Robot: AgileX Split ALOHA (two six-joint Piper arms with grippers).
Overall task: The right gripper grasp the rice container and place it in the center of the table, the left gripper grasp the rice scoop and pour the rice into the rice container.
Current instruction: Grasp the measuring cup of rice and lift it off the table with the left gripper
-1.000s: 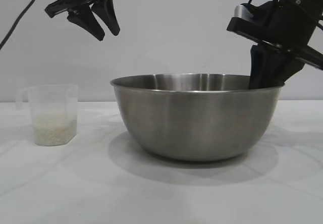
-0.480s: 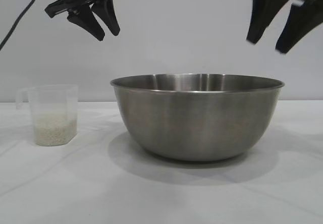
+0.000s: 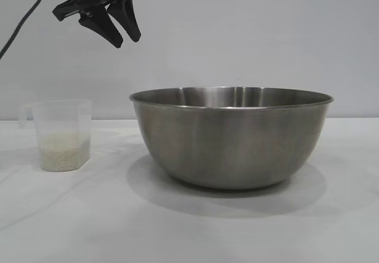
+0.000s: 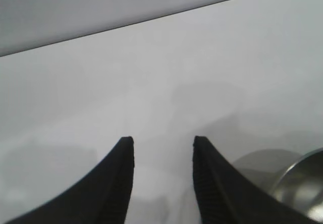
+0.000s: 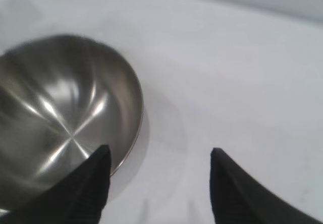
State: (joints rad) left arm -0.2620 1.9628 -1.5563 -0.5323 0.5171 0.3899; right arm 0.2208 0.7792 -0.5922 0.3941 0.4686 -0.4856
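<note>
At upper right of the exterior view, right tool [image 5: 157,183] has gone; its wrist view shows it released above the bowl [image 5: 60,118]; left tool [image 3: 118,29] released.

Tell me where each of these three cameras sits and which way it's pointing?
Exterior: level with the table, facing the steel bowl and the cup of rice; left gripper hangs above.
Left wrist: looks down past its open fingers at the table.
Right wrist: above and beside the bowl, open fingers showing.
All three share the bowl.
</note>
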